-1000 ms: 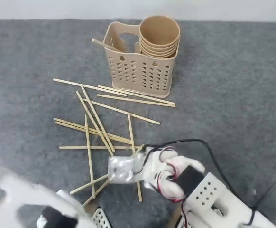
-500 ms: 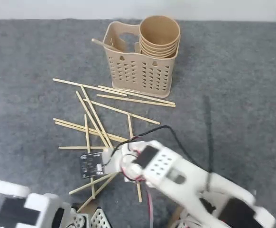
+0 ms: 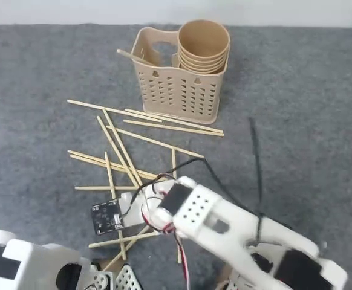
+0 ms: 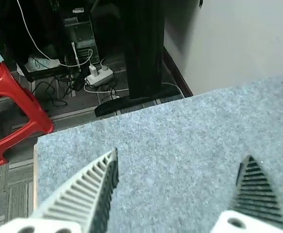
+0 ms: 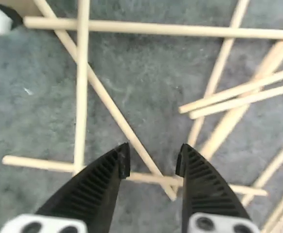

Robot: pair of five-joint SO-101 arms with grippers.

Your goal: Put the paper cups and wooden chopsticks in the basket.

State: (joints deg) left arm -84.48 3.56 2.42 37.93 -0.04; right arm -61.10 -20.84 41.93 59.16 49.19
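A beige slotted basket (image 3: 177, 92) stands at the back of the grey carpet, holding a stack of paper cups (image 3: 204, 40) and one leaning chopstick (image 3: 132, 57). Several wooden chopsticks (image 3: 125, 158) lie scattered in front of it. My right arm (image 3: 191, 212) stretches over the near end of that pile. In the right wrist view my right gripper (image 5: 151, 162) is open just above the carpet, its black fingers (image 5: 107, 177) either side of a slanting chopstick (image 5: 102, 99) that crosses another. My left gripper (image 4: 180, 160) is open over bare carpet, holding nothing.
The left arm (image 3: 25, 266) sits low at the near left corner. The carpet's edge (image 4: 117, 119) shows in the left wrist view, with a red stool (image 4: 12, 104) and cables on the floor beyond. Bare carpet lies right of the basket.
My right arm has swung left and come down over the near chopsticks. A few sticks under it have shifted. The left arm has sunk lower at the corner.
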